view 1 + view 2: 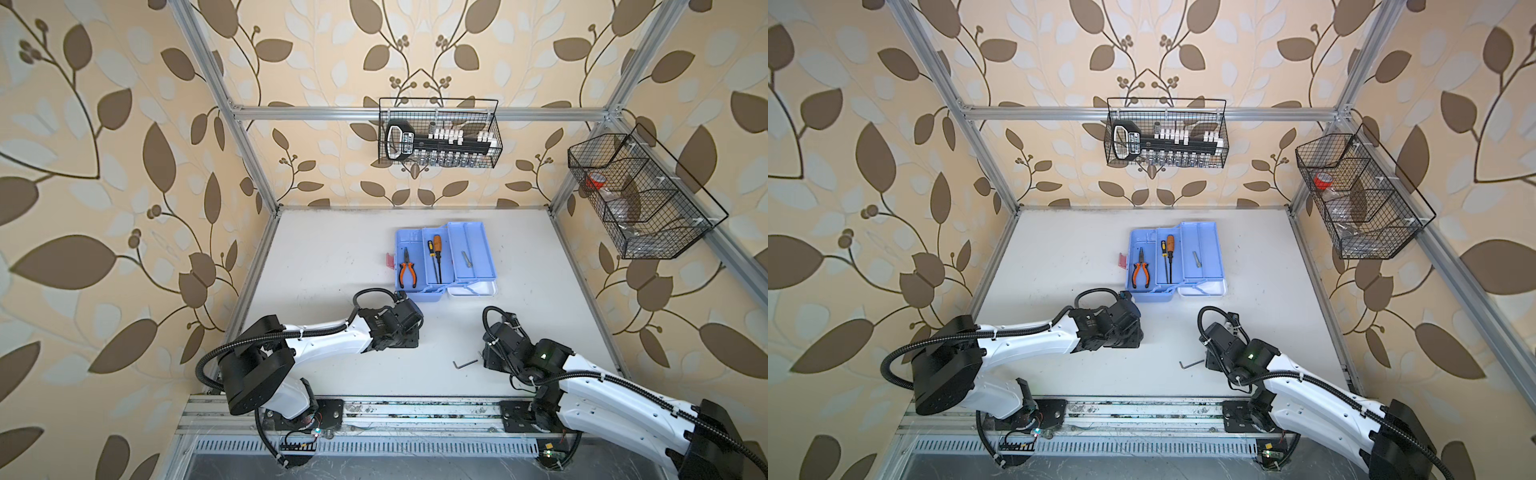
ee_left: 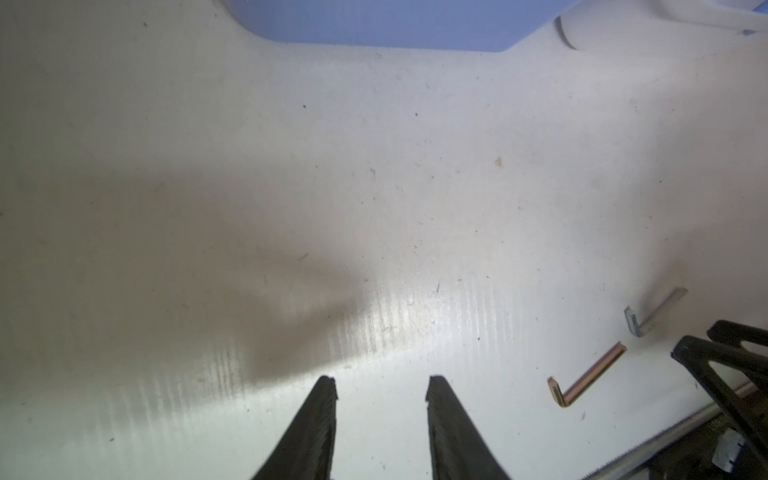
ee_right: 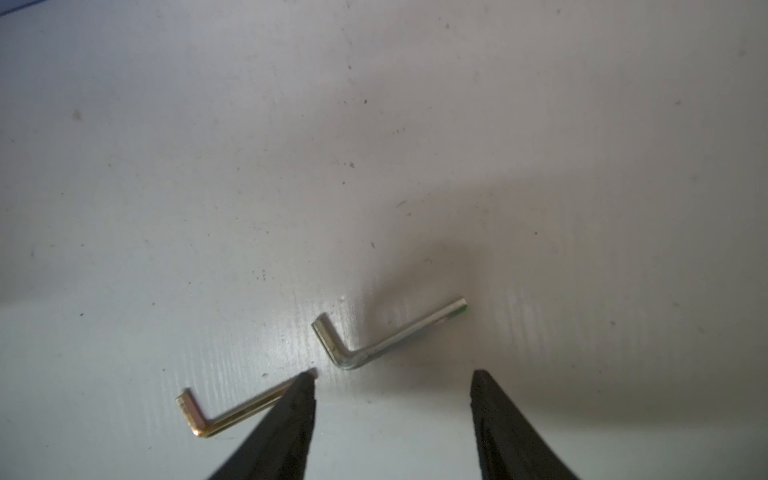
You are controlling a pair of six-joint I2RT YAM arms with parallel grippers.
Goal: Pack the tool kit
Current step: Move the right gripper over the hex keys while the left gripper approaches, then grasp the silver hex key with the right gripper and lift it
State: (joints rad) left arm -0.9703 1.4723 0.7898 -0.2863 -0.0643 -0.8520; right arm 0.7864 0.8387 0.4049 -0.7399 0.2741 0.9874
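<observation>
Blue tool kit [image 1: 473, 232] open | left fingers [image 2: 316, 424] apart, empty | right fingers [image 3: 286, 424] apart, empty | basket label [image 1: 399, 139] blurred

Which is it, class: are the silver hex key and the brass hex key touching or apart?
Apart. The right wrist view shows a strip of bare table between the silver hex key and the brass hex key.

The black holder's label [image 1: 400, 139] is too blurred to read.
</observation>
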